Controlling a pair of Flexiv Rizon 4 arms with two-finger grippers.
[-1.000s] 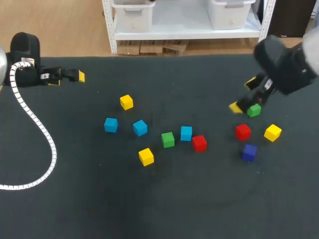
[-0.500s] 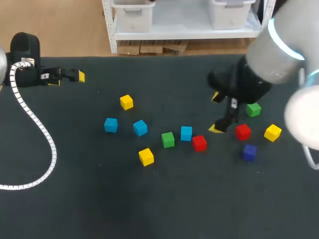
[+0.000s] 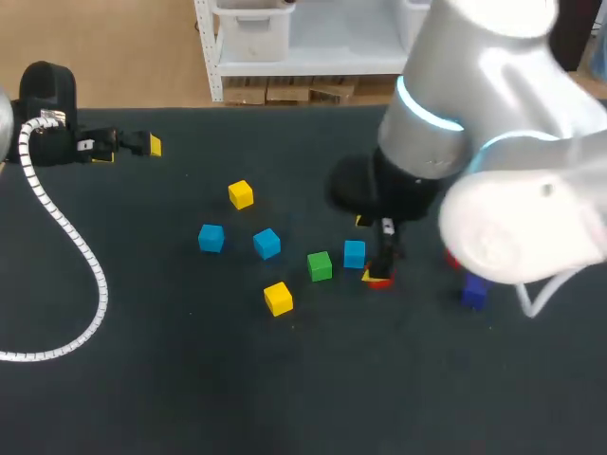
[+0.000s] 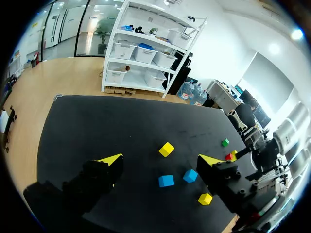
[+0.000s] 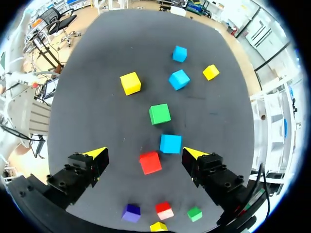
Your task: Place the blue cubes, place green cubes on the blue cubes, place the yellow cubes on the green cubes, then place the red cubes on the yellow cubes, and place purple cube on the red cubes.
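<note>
Presently: right gripper (image 5: 145, 153) — jaws gaping wide, holding nothing; red cube (image 5: 150, 162) between them, blue cube (image 5: 170, 143) just ahead. Likely light, rigid, smooth-faced — pinch opposite flat sides.

Nothing legible: no text, labels, numbers or signs can be read in any view.
</note>
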